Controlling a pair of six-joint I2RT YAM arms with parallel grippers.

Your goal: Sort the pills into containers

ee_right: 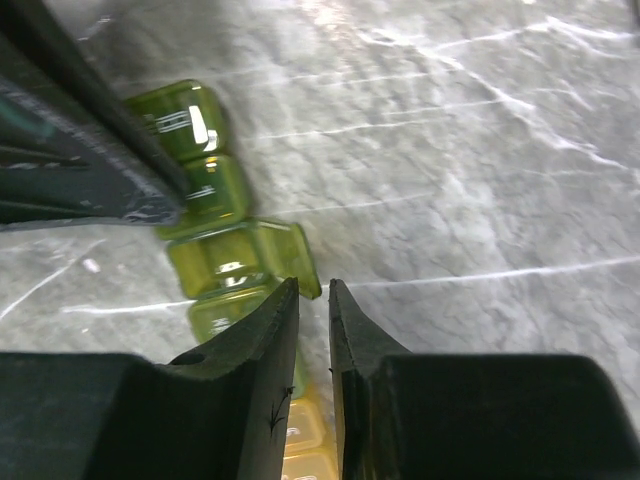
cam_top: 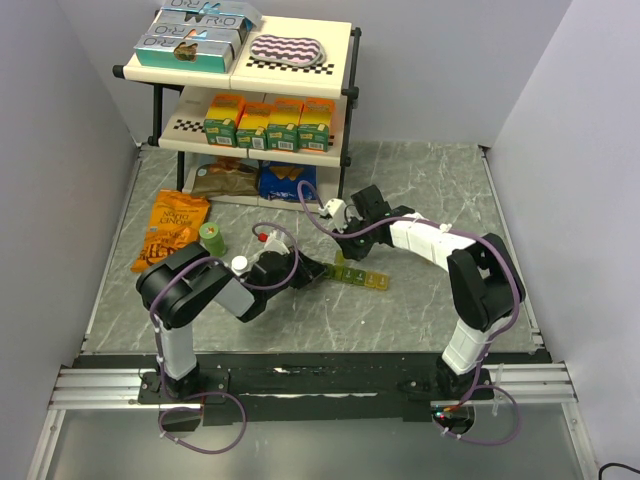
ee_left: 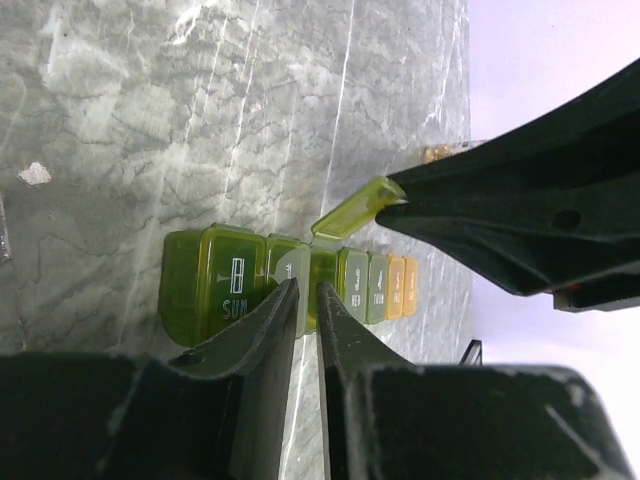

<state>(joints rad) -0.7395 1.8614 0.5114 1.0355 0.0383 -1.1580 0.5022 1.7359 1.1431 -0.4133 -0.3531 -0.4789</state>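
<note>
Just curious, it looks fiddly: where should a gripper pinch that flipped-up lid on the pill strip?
Likely its free lip, from the side opposite the hinge: the lid stands tilted up off the containers, so that thin edge juts out, both faces exposed.

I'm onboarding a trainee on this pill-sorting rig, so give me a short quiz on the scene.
1. True or false: the pill organizer lies on the shelf.
2. The end compartment nearest the left wrist camera reads: A) SUN B) FRI C) MON
3. Which arm's end effector is at the raised lid?
Key: 1 false, it lies on the table; 2 A; 3 the right end effector.
</note>
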